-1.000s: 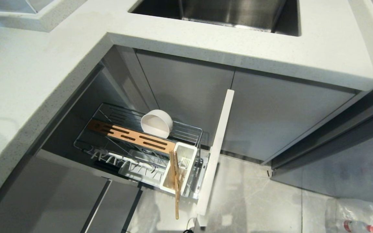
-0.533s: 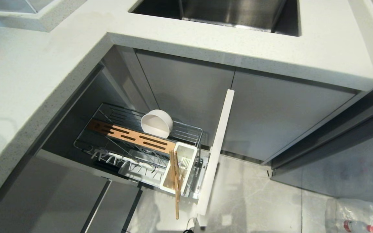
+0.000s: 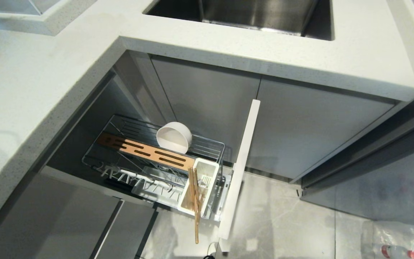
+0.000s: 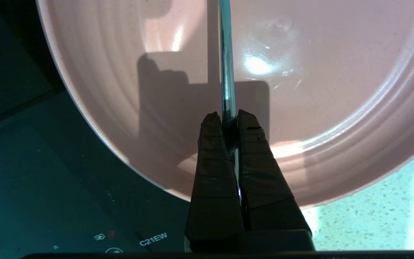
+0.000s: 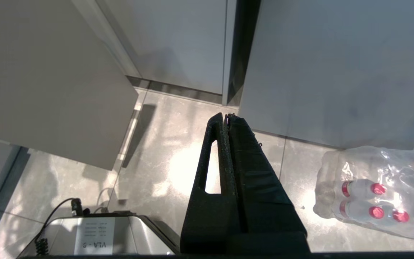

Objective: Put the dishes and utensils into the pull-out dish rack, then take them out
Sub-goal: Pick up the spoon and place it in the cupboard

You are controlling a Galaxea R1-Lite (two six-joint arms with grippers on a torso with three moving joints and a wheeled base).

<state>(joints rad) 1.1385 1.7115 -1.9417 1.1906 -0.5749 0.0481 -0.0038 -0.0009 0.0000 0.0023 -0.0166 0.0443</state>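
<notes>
Pinching the spoon [image 4: 227, 72] handle over the pink plate [image 4: 336, 108] — left tool [image 4: 229, 118] clamped; right tool [image 5: 226, 120] closed, parked.

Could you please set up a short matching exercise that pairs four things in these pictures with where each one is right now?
Things:
1. cream-white bowl
2. chopsticks
3. spoon
4. pack of bottles

Places:
A. lying on the floor
B. standing in the white cutlery box
C. gripped by the left pincer over the pink plate
D. on its side in the wire rack, behind the wooden strip

Pairs: 1-D, 2-B, 3-C, 4-A
</notes>
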